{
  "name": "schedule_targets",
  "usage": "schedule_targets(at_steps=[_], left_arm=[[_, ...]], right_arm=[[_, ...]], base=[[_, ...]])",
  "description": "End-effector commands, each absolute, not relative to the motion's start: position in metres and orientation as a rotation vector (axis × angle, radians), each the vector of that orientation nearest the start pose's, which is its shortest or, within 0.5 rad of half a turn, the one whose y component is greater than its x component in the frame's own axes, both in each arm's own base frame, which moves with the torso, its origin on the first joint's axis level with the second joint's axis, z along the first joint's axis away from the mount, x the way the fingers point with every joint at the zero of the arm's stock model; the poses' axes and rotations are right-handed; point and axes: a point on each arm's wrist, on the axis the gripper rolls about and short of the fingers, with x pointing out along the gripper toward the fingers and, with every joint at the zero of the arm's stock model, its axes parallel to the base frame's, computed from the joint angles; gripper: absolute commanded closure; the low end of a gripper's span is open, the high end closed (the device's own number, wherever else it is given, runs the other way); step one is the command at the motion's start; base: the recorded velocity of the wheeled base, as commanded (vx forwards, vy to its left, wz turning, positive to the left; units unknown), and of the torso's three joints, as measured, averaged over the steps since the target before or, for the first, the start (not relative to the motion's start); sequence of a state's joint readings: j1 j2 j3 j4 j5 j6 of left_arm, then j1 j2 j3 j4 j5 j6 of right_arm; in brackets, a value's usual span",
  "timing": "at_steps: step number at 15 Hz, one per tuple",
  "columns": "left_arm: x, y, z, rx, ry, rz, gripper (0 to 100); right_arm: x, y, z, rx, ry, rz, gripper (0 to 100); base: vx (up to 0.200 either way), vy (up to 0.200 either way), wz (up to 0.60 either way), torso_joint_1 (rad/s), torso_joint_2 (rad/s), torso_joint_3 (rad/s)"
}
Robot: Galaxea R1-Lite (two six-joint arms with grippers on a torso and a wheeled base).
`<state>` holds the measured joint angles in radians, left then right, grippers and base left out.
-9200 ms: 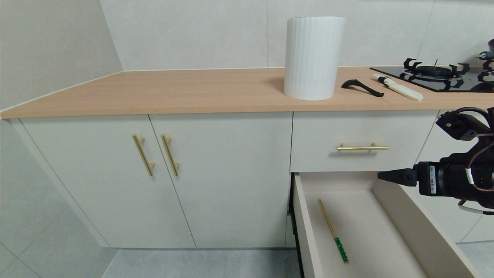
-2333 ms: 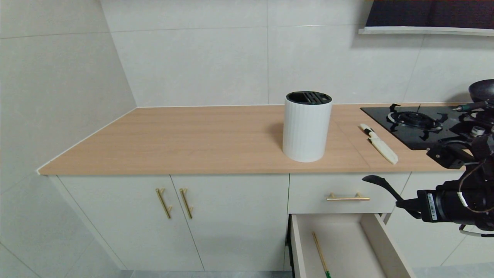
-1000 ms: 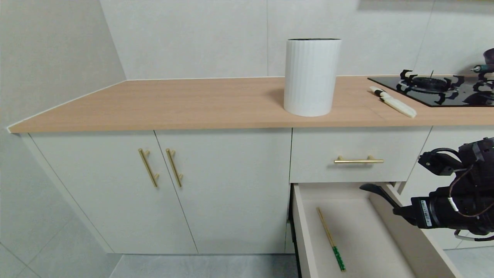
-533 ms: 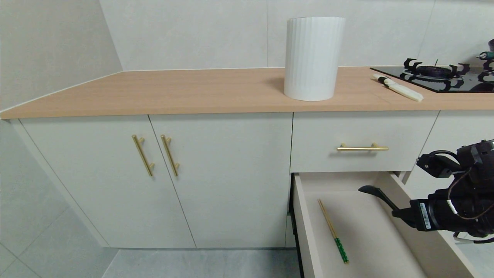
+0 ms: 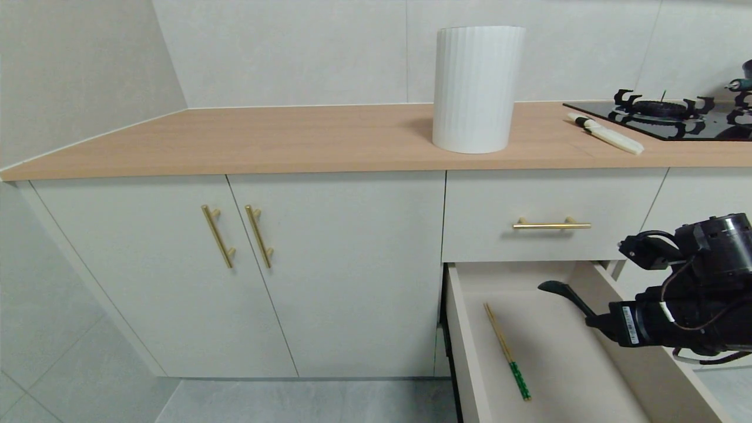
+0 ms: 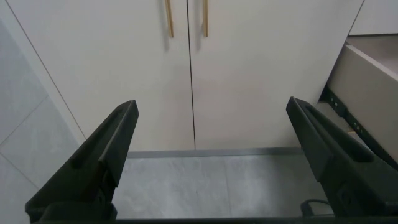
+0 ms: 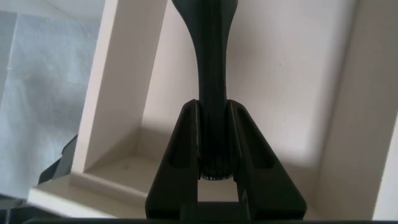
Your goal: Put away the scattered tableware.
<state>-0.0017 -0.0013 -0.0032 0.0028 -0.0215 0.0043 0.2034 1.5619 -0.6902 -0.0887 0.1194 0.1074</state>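
Note:
My right gripper (image 5: 592, 322) is shut on the handle of a black spoon (image 5: 559, 292) and holds it above the open lower drawer (image 5: 464, 352), near the drawer's right wall. In the right wrist view the black spoon (image 7: 208, 74) runs out from between the fingers (image 7: 180, 155) over the pale drawer floor (image 7: 292, 74). A pair of wooden chopsticks with green ends (image 5: 506, 351) lies in the drawer. A knife with a cream blade (image 5: 605, 134) lies on the wooden counter (image 5: 294, 138). My left gripper (image 6: 211, 143) is open, low in front of the cabinet doors (image 6: 186, 62).
A tall white ribbed holder (image 5: 477, 88) stands on the counter. A black gas hob (image 5: 664, 114) is at the right end. The upper drawer with a gold handle (image 5: 551, 224) is closed above the open one. Grey tiled floor (image 6: 205, 186) lies below the cabinets.
The black spoon left the counter and is in my right gripper. The view rose and dropped back. In the last second the gripper sank with the spoon toward the drawer and moved slightly left.

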Motion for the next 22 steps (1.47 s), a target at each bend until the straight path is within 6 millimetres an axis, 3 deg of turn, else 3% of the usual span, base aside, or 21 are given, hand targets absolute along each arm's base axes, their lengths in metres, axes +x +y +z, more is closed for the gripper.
schedule_targets(at_steps=[1,4,10,11,15,22], left_arm=[[-0.023,0.000,0.076,0.005,0.000,-0.023,0],[-0.023,0.000,0.076,0.005,0.000,-0.023,0],[-0.023,0.000,0.076,0.005,0.000,-0.023,0],[-0.023,0.000,0.076,0.005,0.000,-0.023,0],[-0.023,0.000,0.076,0.005,0.000,-0.023,0],[-0.023,0.000,0.076,0.005,0.000,-0.023,0]], right_arm=[[0.257,0.055,0.115,0.082,0.843,0.228,100],[0.284,0.059,0.072,0.113,0.860,0.131,100],[0.306,0.070,-0.022,0.044,0.957,0.061,100],[0.307,0.071,-0.031,0.032,0.948,0.045,100],[0.310,0.071,-0.042,0.019,0.942,0.013,100],[0.311,0.071,-0.041,0.023,0.937,0.009,100]], base=[[0.000,0.000,0.00,0.000,0.00,0.000],[0.000,0.000,0.00,0.000,0.00,0.000],[0.000,0.000,0.00,0.000,0.00,0.000],[0.000,0.000,0.00,0.000,0.00,0.000],[0.000,0.000,0.00,0.000,0.00,0.000],[0.000,0.000,0.00,0.000,0.00,0.000]])
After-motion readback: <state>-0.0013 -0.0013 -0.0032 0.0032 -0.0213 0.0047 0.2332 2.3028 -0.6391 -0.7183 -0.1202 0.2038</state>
